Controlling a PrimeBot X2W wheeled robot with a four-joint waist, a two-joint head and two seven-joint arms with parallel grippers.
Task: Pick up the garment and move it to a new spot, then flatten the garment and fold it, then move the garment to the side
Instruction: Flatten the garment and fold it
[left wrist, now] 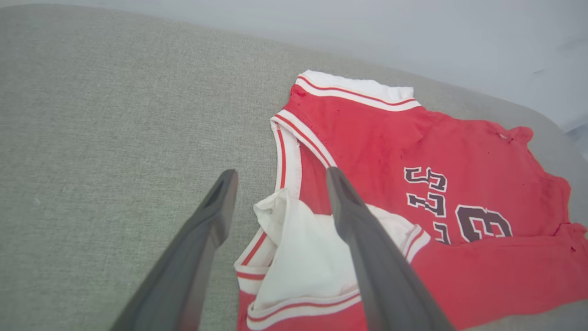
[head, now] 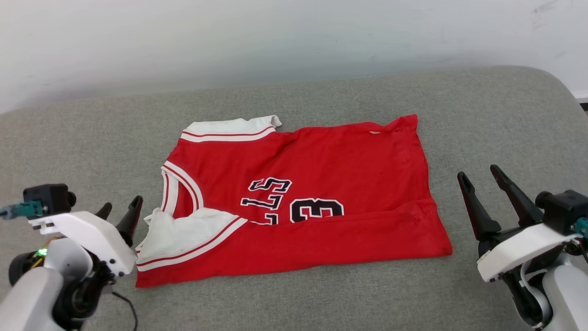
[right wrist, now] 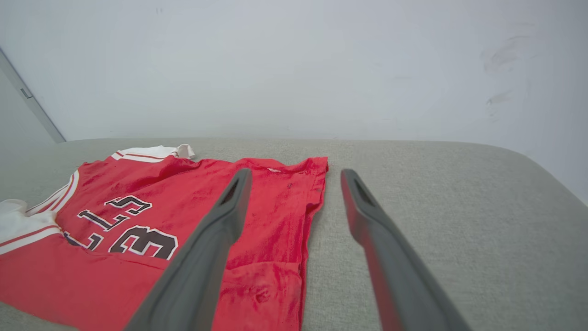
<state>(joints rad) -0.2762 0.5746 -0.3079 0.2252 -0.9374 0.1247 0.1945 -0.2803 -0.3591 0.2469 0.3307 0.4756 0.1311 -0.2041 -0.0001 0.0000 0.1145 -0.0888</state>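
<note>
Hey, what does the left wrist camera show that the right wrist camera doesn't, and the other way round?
Left wrist view: the open left hand pointing at the striped collar and the white sleeve folded onto the red front. Right wrist view: the open right hand pointing past the hem edge, with bare grey cushion beside it. Both: the red garment and its black lettering.
</note>
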